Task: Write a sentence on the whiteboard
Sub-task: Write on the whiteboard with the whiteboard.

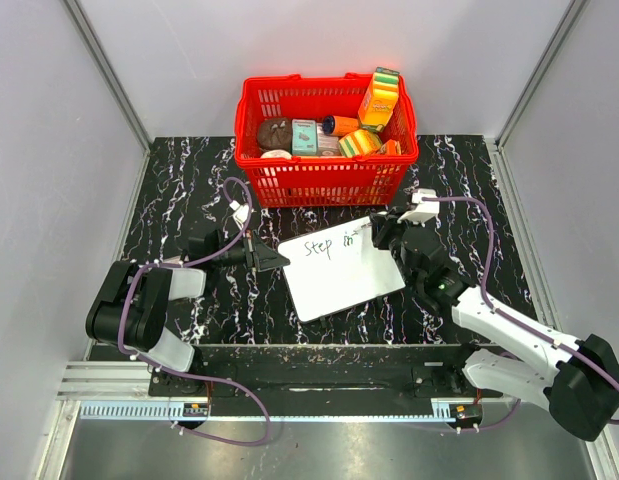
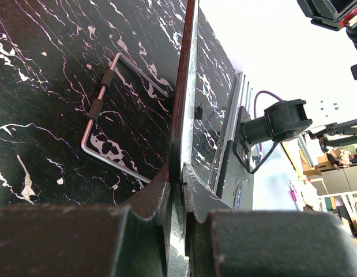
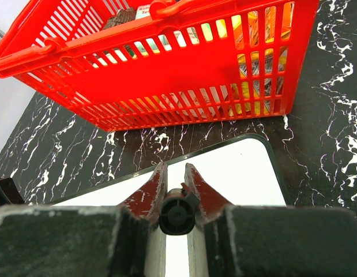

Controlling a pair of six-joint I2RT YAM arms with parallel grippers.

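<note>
The whiteboard (image 1: 341, 272) lies tilted on the black marble table in front of the red basket. On its upper left is the sentence (image 1: 327, 246) in thin black handwriting, reading roughly "Step in". My left gripper (image 1: 272, 260) is shut on the board's left edge. In the left wrist view that thin edge (image 2: 184, 86) runs straight up from between the jaws of the left gripper (image 2: 179, 173). My right gripper (image 1: 382, 232) hovers over the board's top right part, shut on a black marker (image 3: 178, 212). The right wrist view shows blank whiteboard (image 3: 239, 173), black marble and the red basket ahead of the right gripper (image 3: 175, 173).
The red basket (image 1: 289, 182), holding several packets and boxes, stands just behind the board, and its slatted wall (image 3: 166, 69) is close ahead of the right gripper. Grey walls enclose the table on three sides. A bent metal wire bracket (image 2: 100, 104) shows left of the board's edge.
</note>
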